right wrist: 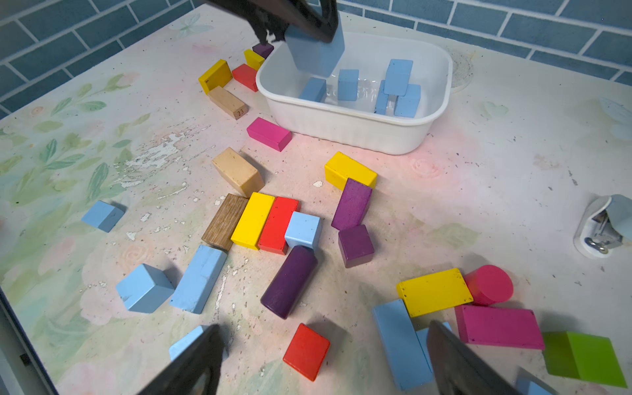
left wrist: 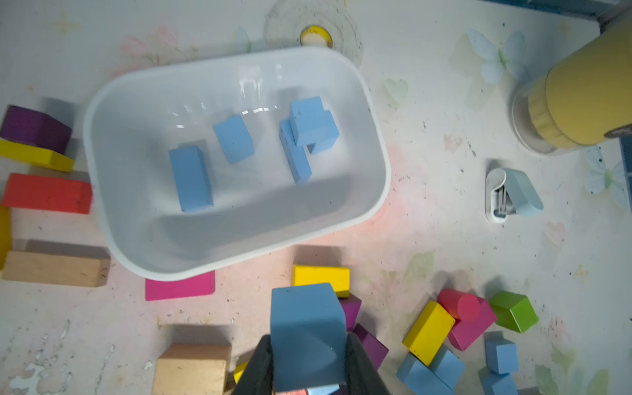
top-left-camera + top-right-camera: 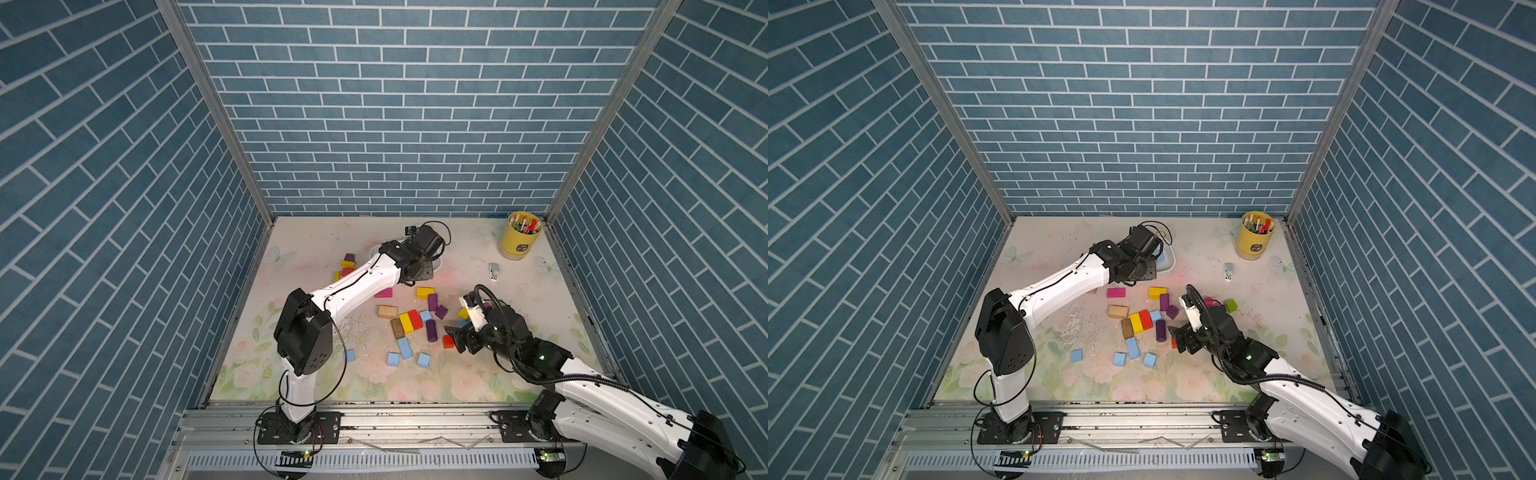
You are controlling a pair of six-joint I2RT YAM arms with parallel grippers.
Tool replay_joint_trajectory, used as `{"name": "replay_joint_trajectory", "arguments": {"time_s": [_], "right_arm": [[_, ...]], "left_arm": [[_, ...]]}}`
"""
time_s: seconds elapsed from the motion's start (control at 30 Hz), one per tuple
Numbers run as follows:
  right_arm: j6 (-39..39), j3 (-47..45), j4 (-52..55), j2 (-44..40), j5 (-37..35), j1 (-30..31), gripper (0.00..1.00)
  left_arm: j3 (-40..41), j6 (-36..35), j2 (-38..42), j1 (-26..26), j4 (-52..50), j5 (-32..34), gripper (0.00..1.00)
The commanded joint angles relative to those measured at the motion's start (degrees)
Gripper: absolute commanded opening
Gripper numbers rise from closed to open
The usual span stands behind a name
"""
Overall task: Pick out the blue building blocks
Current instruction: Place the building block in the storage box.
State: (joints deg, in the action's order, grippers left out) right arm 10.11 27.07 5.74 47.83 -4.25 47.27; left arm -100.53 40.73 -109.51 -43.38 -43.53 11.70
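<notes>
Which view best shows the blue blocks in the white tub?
Left wrist: looks straight into the white tub, blue blocks clear. Right wrist sees them obliquely. In both top views the left arm mostly hides it.

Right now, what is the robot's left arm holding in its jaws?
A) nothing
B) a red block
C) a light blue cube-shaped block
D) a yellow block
C: the left arm's jaws press on both sides of a light blue cube-shaped block, which the right wrist view shows held up off the table at the white plastic tub.
</notes>
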Motion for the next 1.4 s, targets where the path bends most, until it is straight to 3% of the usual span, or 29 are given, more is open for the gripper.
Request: {"name": "replay_joint_trajectory", "arguments": {"time_s": [0.0, 0.93, 1.2, 1.37], "right_arm": [[-1.5, -0.78, -0.99, -1.89, 0.32, -0.16, 0.92], [-0.09, -1.05, 0.3, -4.09, 0.21, -0.16, 0.93], [0.17, -0.96, 0.4, -4.12, 0.2, -0.17, 0.93], [0.26, -1.05, 0.54, -4.28, 0.19, -0.17, 0.93]], "left_arm": [[-2.76, -3.03, -1.49, 2.54, -4.24, 2.02, 0.16], [-20.93, -3.82, -24.68, 15.73, -7.09, -0.74, 0.17], [-25.15, -3.11, -29.79, 16.89, -7.17, -3.13, 0.24], [-26.92, -3.11, -31.33, 17.18, -7.62, -3.8, 0.34]]}}
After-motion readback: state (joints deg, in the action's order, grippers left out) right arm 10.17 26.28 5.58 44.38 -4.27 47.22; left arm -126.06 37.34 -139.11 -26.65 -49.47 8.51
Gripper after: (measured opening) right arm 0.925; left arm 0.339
